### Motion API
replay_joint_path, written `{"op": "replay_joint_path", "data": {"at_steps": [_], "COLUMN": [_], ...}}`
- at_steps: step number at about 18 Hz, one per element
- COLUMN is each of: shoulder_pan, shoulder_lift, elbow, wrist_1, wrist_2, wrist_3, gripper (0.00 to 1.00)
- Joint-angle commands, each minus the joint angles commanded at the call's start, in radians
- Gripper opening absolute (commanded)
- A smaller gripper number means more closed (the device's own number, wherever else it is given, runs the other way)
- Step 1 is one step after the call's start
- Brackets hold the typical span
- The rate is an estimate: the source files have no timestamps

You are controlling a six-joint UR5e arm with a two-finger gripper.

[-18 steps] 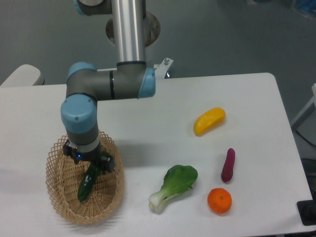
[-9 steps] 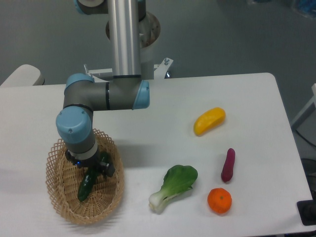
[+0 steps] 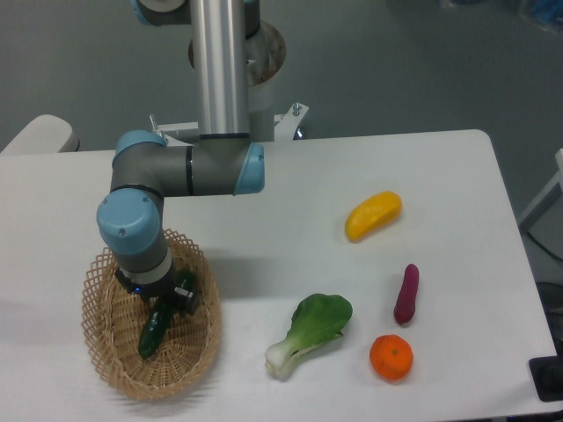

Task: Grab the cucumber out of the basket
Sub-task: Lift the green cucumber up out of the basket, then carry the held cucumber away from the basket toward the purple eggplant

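A single fixed camera was mounted high, opposite the arm's base, and looked steeply down across the bench (image 3: 290, 220). The bench filled most of the frame, its far edge running across the upper third and its right corner near the upper right. The arm's column (image 3: 220, 66) entered from the top centre-left. The basket (image 3: 101, 352) sat at lower left, at moderate range. No second view was supplied.

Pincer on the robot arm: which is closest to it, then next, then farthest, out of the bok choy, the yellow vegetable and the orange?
Measured from the pincer over the basket, in the camera view:
1. Bok choy, nearest, lying mid-table toward the front.
2. Yellow vegetable, farther toward the back right.
3. Orange, farthest, at the front right.
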Motion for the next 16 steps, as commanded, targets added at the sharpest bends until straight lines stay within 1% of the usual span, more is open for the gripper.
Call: {"op": "replay_joint_path", "data": {"at_steps": [5, 6, 8, 10, 14, 16], "shoulder_pan": [0.008, 0.011, 0.018, 0.040, 0.090, 0.127], "shoulder_lift": [0.008, 0.017, 0.038, 0.063, 0.110, 0.129], "elbow": [0.029, 0.044, 0.061, 0.067, 0.078, 0.083], "wrist_1": [-0.005, -0.008, -0.014, -0.017, -0.020, -0.043], "wrist_2": [0.000, 0.002, 0.002, 0.000, -0.002, -0.002], "wrist_3": [0.002, 0.006, 0.038, 0.057, 0.146, 0.198], "gripper": [0.24, 0.20, 0.18, 0.18, 0.18, 0.18]}}
